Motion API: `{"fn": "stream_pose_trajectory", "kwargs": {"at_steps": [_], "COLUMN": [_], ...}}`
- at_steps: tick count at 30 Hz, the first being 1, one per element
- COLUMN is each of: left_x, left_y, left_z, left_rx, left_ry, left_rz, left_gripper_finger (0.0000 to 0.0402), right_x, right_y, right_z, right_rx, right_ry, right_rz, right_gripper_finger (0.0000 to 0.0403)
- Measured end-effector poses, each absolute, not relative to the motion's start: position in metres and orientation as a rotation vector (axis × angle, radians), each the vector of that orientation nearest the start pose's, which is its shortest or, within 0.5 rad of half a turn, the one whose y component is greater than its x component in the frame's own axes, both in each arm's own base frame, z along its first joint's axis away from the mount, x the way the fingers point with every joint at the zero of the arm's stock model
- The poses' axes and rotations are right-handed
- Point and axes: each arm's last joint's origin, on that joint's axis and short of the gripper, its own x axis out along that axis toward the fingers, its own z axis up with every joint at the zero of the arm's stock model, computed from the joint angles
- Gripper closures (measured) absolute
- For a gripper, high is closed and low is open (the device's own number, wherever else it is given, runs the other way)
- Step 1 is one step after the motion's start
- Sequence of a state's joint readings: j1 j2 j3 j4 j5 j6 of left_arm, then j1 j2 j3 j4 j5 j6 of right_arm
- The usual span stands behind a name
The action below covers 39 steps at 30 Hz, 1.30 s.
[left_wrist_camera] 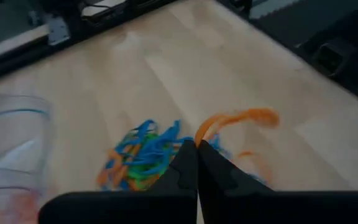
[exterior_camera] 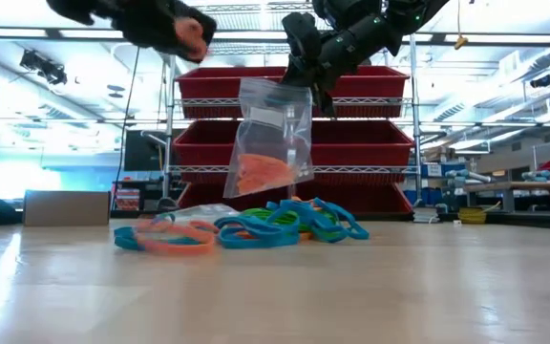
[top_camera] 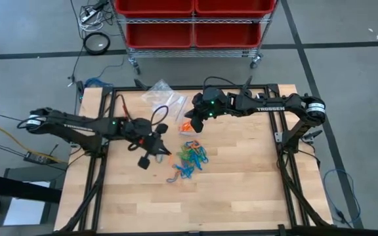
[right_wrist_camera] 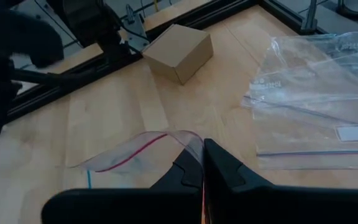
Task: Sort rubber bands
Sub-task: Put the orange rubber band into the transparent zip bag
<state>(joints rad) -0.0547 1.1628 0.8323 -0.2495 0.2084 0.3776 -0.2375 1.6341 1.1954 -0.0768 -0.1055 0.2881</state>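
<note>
Left gripper [left_wrist_camera: 196, 149], lower centre, pinches an orange band [left_wrist_camera: 238, 119]; right gripper [right_wrist_camera: 202, 163] clamps the bag [exterior_camera: 273, 143]. Band may, seemingly, snag and slip.

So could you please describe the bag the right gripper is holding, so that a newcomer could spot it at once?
Start at the wooden table and find the right gripper raised above the rubber bands. The clear plastic bag hangs from its shut fingers. Unlike the clear bags lying flat near the table's far edge, it is held off the table and has orange bands inside.
</note>
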Motion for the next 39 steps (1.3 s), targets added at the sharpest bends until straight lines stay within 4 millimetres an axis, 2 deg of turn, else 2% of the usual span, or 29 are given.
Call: {"fn": "stream_pose_trajectory", "kwargs": {"at_steps": [5, 13, 16, 19, 26, 29, 32, 35, 39], "left_x": [0.251, 0.257, 0.262, 0.272, 0.297, 0.302, 0.303, 0.304, 0.303], "left_y": [-0.017, -0.011, -0.008, -0.002, 0.009, 0.011, 0.011, 0.009, 0.008], "left_z": [0.286, 0.326, 0.332, 0.326, 0.297, 0.288, 0.288, 0.290, 0.293], "left_rx": [0.410, 0.581, 0.652, 0.708, 0.798, 0.825, 0.841, 0.860, 0.862], "left_ry": [0.524, 0.444, 0.460, 0.542, 0.693, 0.742, 0.739, 0.718, 0.705], "left_rz": [-0.270, -0.080, -0.021, 0.013, 0.079, 0.096, 0.097, 0.093, 0.095], "left_gripper_finger": [0.0401, 0.0401, 0.0401, 0.0401, 0.0401, 0.0400, 0.0394, 0.0372, 0.0321], "right_x": [0.358, 0.359, 0.359, 0.360, 0.362, 0.362, 0.362, 0.362, 0.362], "right_y": [-0.084, -0.083, -0.082, -0.081, -0.076, -0.074, -0.074, -0.074, -0.074], "right_z": [0.270, 0.270, 0.270, 0.271, 0.273, 0.273, 0.273, 0.273, 0.273], "right_rx": [0.370, 0.374, 0.390, 0.393, 0.402, 0.401, 0.400, 0.396, 0.396], "right_ry": [0.486, 0.484, 0.478, 0.462, 0.446, 0.450, 0.450, 0.450, 0.450], "right_rz": [-0.202, -0.208, -0.215, -0.216, -0.204, -0.200, -0.199, -0.198, -0.198], "right_gripper_finger": [0.0403, 0.0403, 0.0403, 0.0403, 0.0403, 0.0403, 0.0403, 0.0403, 0.0403]}}
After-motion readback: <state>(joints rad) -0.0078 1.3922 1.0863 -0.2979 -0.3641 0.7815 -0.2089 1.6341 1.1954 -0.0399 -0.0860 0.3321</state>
